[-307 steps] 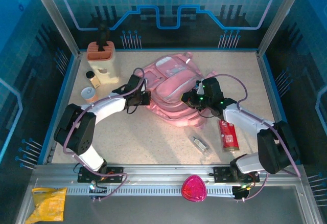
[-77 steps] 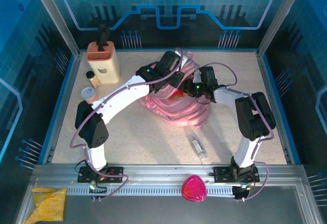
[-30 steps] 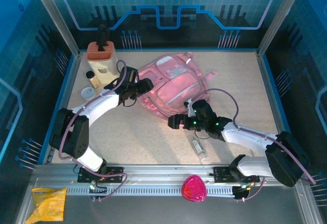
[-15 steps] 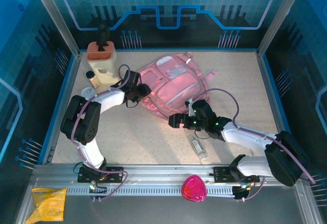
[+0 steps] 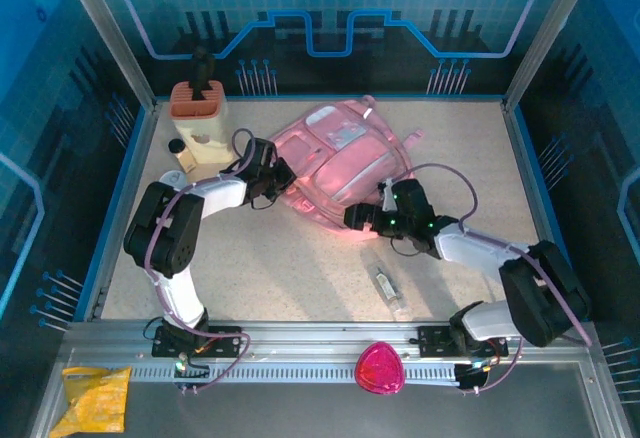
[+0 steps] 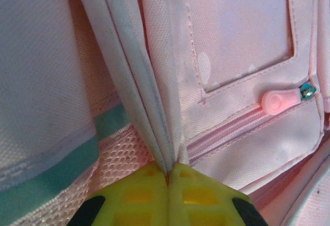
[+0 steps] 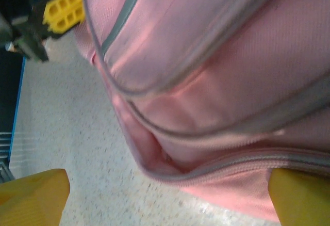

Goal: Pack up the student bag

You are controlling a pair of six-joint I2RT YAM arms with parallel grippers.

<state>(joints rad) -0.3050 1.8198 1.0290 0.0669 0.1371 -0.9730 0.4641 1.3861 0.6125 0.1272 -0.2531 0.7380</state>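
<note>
A: One thing is asked first: where is the student bag (image 5: 340, 163) laid?
B: It is laid on the table (image 5: 260, 268), past the middle.
A: How is it gripped?
B: The left end effector (image 6: 167, 177) is pinched on a pale-edged fold of the bag; the right end effector (image 5: 352, 218) is held spread at its near edge.

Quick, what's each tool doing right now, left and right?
Left tool: closed, pinching a fabric fold of the pink backpack.
Right tool: open, holding nothing, facing the backpack.
</note>
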